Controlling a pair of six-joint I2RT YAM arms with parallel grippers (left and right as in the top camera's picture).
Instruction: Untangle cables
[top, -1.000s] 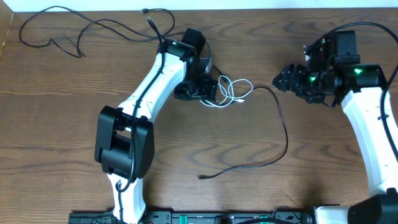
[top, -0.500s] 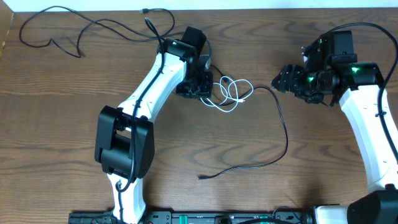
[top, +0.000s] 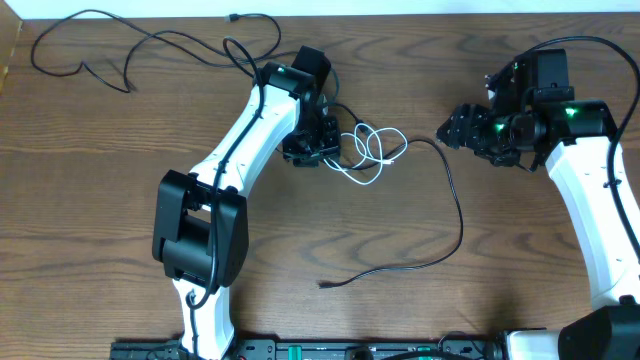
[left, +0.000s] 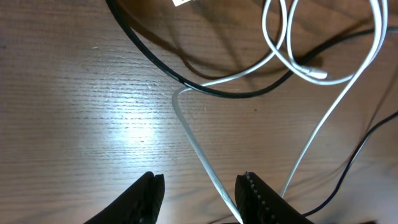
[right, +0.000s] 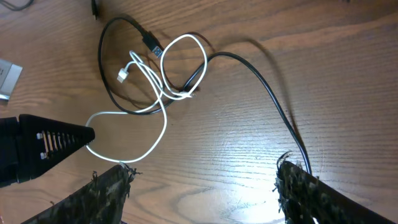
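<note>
The white cable lies in loose loops at the table's middle, crossed with one black cable that runs right and then curves down to a plug at the front. The second black cable sprawls across the back left. My left gripper is open at the tangle's left edge. In the left wrist view a straight run of the white cable passes between its open fingers, near the right one, under the black cable. My right gripper is open and empty, above the black cable and right of the white loops.
The table is brown wood with its back edge close behind the cables. The left arm stretches diagonally over the table's left half. A black plug lies in the tangle.
My left gripper has turned slightly and partly closed at the tangle. The white loops shifted a little, and the left arm's own black cable has curled into a loop. The right arm is still.
</note>
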